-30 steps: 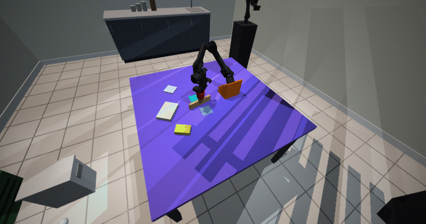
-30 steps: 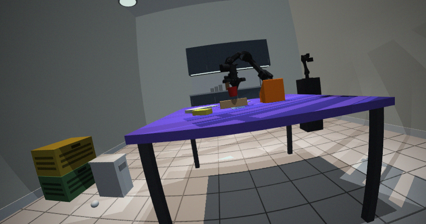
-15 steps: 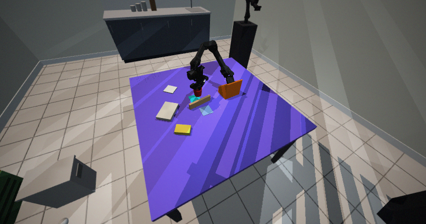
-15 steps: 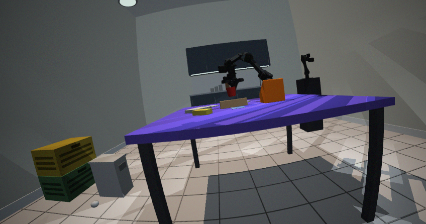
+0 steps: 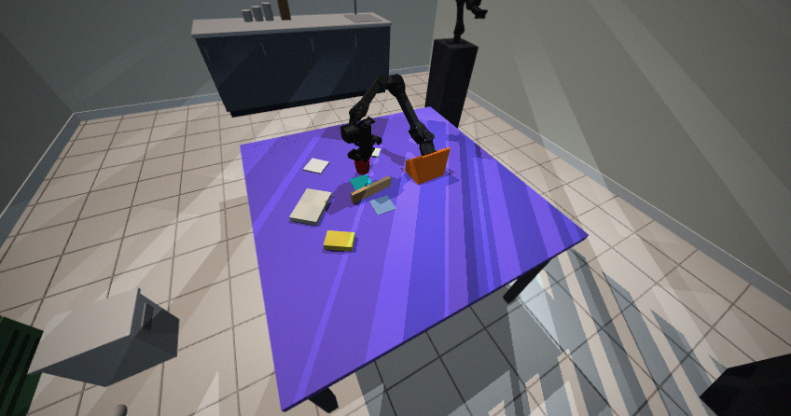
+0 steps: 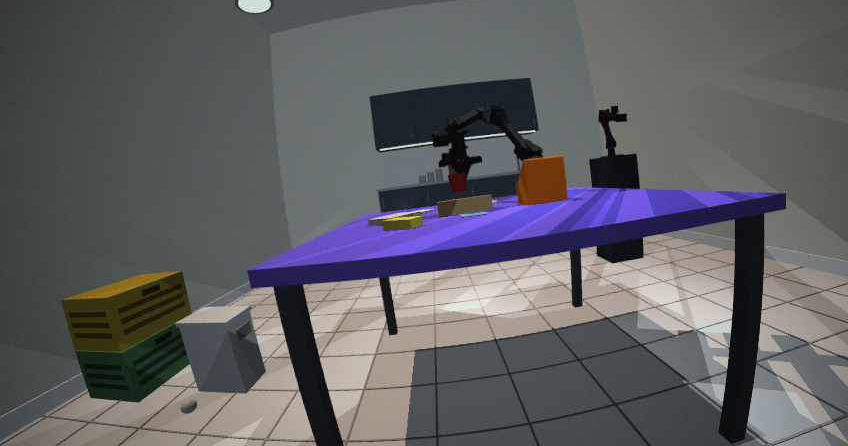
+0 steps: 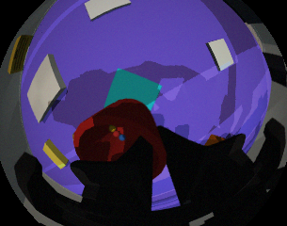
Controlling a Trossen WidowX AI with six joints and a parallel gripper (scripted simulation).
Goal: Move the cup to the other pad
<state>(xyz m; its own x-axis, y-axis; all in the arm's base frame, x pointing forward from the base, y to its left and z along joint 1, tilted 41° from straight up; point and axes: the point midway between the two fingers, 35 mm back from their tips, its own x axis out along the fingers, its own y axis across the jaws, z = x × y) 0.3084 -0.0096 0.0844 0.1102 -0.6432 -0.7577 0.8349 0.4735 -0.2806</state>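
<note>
Cup (image 7: 116,135), dark red, marbles (image 7: 117,131) inside

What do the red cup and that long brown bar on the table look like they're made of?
The red cup, gripped in the fingers, looks like opaque plastic: marbles show only through its open mouth. The long brown bar looks like matte wood, tan with no shine, though its surface shows no grain, so that's a guess.

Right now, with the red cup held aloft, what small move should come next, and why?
Probably a slow, level descent: the pincer grips the red cup in the air, the teal square pad lies nearly beneath it, and the marbles are inside.
</note>
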